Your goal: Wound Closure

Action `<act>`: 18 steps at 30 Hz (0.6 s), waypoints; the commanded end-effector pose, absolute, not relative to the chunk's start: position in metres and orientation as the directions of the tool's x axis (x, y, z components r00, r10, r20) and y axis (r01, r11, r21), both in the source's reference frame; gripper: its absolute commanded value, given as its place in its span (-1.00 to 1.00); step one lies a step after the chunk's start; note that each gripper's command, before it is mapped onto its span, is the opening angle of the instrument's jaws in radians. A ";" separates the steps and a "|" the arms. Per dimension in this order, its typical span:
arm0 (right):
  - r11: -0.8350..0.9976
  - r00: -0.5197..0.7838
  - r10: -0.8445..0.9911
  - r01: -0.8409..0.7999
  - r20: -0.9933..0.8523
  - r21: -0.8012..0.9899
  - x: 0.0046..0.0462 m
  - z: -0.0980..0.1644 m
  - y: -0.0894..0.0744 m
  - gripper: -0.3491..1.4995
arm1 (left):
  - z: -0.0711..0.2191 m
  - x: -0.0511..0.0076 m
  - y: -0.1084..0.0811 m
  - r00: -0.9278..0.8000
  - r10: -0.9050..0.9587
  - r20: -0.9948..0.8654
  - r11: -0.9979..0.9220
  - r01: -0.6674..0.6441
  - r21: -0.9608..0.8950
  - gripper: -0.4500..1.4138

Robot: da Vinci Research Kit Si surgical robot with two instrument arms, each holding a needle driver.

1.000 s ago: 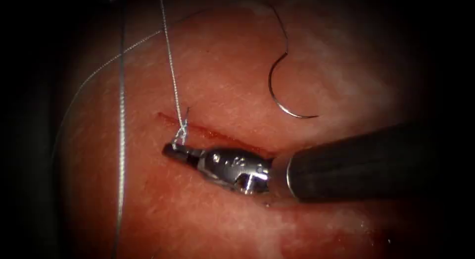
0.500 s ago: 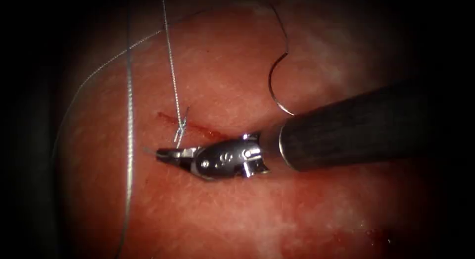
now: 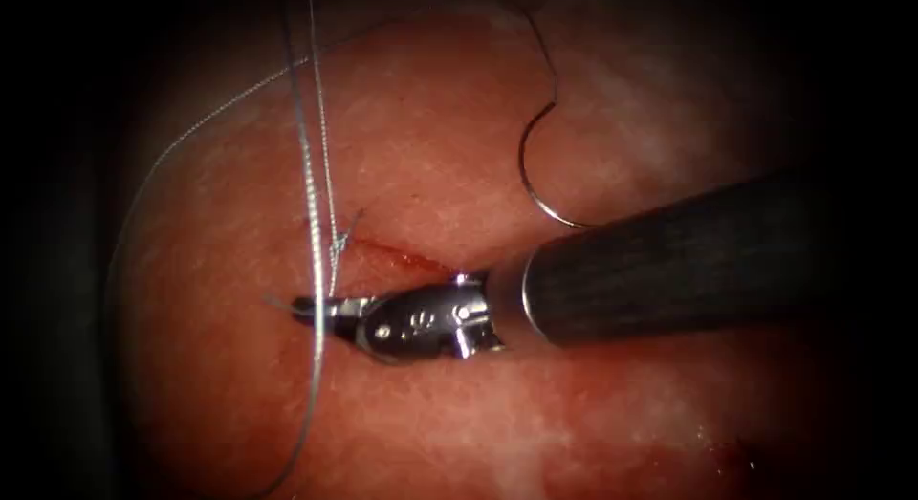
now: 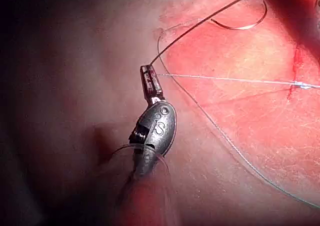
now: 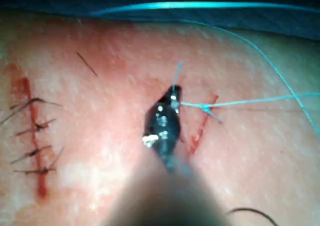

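My right tool (image 3: pixel 311 307) reaches in from the right and lies just below the left end of the cut (image 3: pixel 406 259). Its jaws are shut on the short thread tail beside the knot (image 3: pixel 337 242). The same jaws (image 5: pixel 172 92) pinch the tail next to the knot (image 5: pixel 205 107) in the right wrist view. My left tool (image 4: pixel 148 72) is shut on the long thread, which runs taut to the knot (image 4: pixel 301 85). The curved needle (image 3: pixel 528 175) lies loose on the tissue above the cut, held by neither tool and not in the tissue.
A second strand of thread (image 3: pixel 314 271) hangs down across the right tool's jaws and trails off below. An older cut closed with several dark stitches (image 5: pixel 32 131) lies off to one side. Red fluid wets the tissue (image 3: pixel 459 108) around the cut.
The right tool slid a little to the left with the tail in its jaws, after its shaft rose. The loose hanging strand swung rightwards and now crosses the jaws.
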State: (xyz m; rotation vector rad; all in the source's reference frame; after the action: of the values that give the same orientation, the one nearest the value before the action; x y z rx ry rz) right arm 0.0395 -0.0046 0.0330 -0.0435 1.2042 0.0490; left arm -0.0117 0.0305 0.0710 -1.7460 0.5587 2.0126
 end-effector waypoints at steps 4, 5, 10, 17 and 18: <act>0.997 0.357 0.032 -0.070 -0.934 0.007 0.0403 0.032 -0.007 -1.00 | 0.072 -0.0115 0.030 -0.136 0.051 -0.989 -0.829 -0.559 0.034 -1.00; 0.997 0.361 0.032 -0.075 -0.932 0.005 0.0403 0.032 -0.007 -1.00 | 0.072 -0.0112 0.031 -0.141 0.050 -0.989 -0.827 -0.562 0.039 -1.00; 0.996 0.364 0.032 -0.088 -0.931 0.000 0.0401 0.032 -0.007 -1.00 | 0.072 -0.0106 0.031 -0.159 0.045 -0.986 -0.821 -0.569 0.054 -1.00; 0.995 0.369 0.031 -0.095 -0.929 -0.005 0.0392 0.032 -0.008 -1.00 | 0.073 -0.0106 0.031 -0.171 0.043 -0.984 -0.814 -0.577 0.064 -1.00; 0.995 0.369 0.031 -0.095 -0.929 -0.005 0.0391 0.031 -0.009 -1.00 | 0.073 -0.0107 0.031 -0.170 0.042 -0.985 -0.815 -0.576 0.065 -1.00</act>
State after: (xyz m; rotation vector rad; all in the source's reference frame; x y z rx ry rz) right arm 0.0386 -0.0073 0.0311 -0.0678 1.1885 0.0821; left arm -0.0101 0.0318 0.0719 -1.6915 0.6185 2.0349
